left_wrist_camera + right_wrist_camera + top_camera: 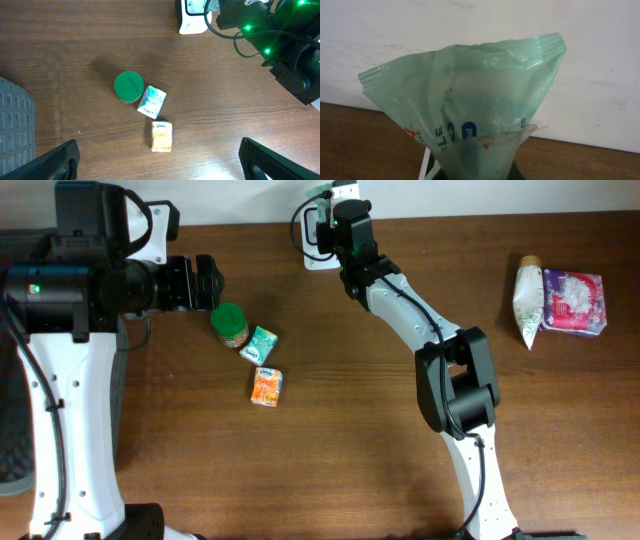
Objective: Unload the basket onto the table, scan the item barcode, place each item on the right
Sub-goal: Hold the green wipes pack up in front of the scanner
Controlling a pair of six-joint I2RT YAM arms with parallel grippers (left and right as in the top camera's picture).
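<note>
- The right gripper (pixel 325 215) is clamped shut on a thin green bag (pixel 470 100). It pinches the bag's lower end, so the rest stands up loose and crinkled against the white wall (pixel 600 75).
- From overhead the bag sits at the top centre of the frame, right over a white device (pixel 322 252) that is probably the scanner.
- Risk: no barcode shows in any view. The code may be facing away from the scanner or lying on a fold, and then it would not read.
- Risk: the film is shiny and wrinkled, so glare or a bent code could spoil the read even at the right angle.
- Risk: the grip is on soft film alone. A quick wrist turn could let the bag flop or slide out.
- Risk: the gripper is close to the scanner. Tilting lower could nudge or snag it.
- The left gripper (pixel 205 283) stands wide open and holds nothing, at the upper left near a green-lidded jar (pixel 229 325). It is held well above the jar.
- Below the jar lie a teal pack (pixel 260 345), touching it or nearly so, and an orange pack (pixel 266 387).
- At the far right, well apart, lie a white tube (pixel 528 300) and a pink pack (pixel 573 302), side by side.
- I cannot see anything between bag and scanner, and the table (pixel 360 430) around them is bare wood.
</note>
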